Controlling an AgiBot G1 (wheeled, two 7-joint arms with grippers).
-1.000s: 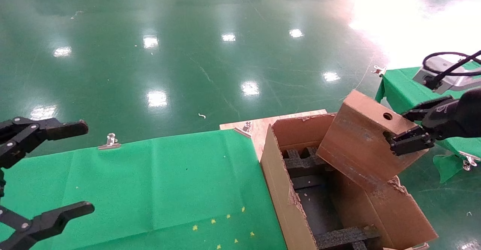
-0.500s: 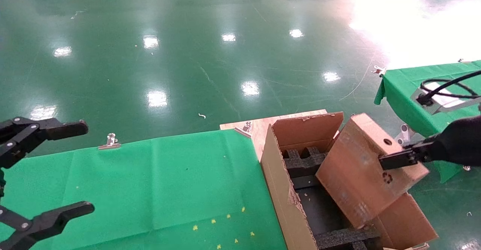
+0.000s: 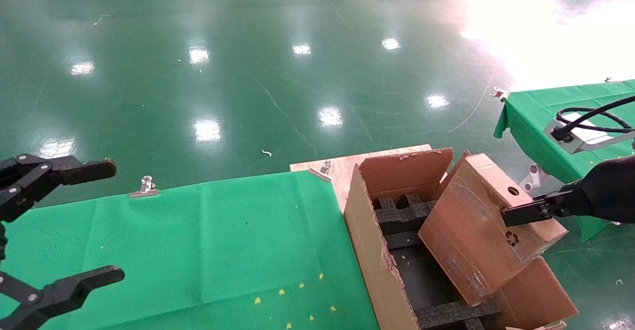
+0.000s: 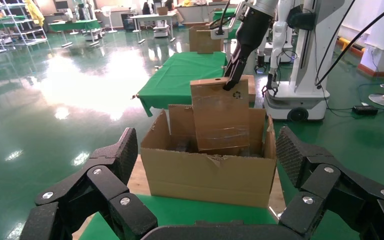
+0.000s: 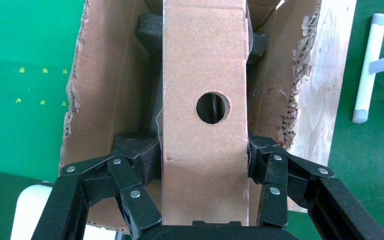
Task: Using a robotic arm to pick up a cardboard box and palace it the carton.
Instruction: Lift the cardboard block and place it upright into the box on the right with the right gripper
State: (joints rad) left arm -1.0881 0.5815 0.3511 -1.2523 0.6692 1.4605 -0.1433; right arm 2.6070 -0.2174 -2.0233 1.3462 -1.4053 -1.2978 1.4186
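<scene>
The right gripper [image 5: 204, 200] is clamped on the cardboard box [image 3: 483, 226], its black linked fingers [image 5: 132, 192] pressing the two broad sides near the box's upper end. In the head view only one black finger [image 3: 526, 213] shows, lying across the face just above the printed recycling mark [image 3: 512, 238]. The box is plain brown, closed and rectangular, with a round hole [image 5: 213, 108] in its narrow top face and scuffed, pale streaks on its long side. It is tilted, its lower end down inside the carton [image 3: 364, 231] among the black foam dividers [image 3: 402, 213], its upper end leaning out over the carton's right wall. The carton is much larger, brown and corrugated, with ragged, torn flap edges [image 5: 75, 95], and stands open on a wooden board [image 3: 347, 164] just beside the green-covered tabletop [image 3: 198, 240]. From the left wrist view the box [image 4: 221, 117] stands up out of the carton [image 4: 210, 172], held at its top. The left gripper [image 3: 59, 226] hangs spread wide at the left, over the green cloth, well apart from the carton
</scene>
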